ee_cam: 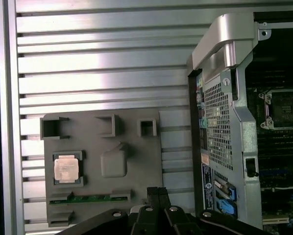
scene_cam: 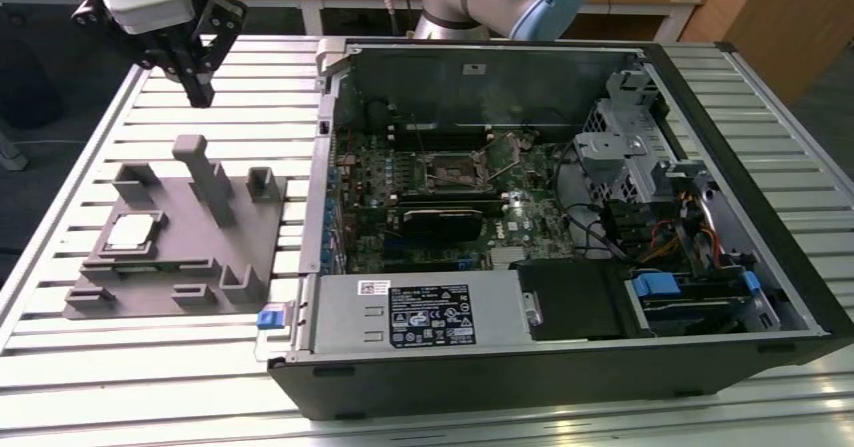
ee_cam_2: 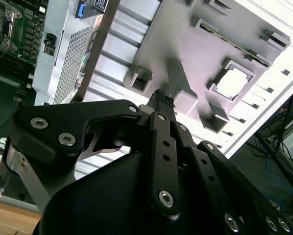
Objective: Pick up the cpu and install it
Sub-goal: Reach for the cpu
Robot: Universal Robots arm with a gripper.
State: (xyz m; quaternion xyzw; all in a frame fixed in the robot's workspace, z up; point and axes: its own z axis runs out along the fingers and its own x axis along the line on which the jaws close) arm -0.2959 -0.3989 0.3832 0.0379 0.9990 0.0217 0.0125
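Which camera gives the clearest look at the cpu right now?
The first wrist view: it looks down on the cpu, square in the grey fixture. The exterior view shows the cpu slanted and small; the second wrist view, glare-washed.

Bright overhead light. In the second wrist view glare whitens the table (ee_cam_2: pixel 117 63) slats beside the fixture (ee_cam_2: pixel 185 44) and the cpu (ee_cam_2: pixel 233 82) on it. Beside the fixture, the case (scene_cam: pixel 467 82) interior lies shadowed.
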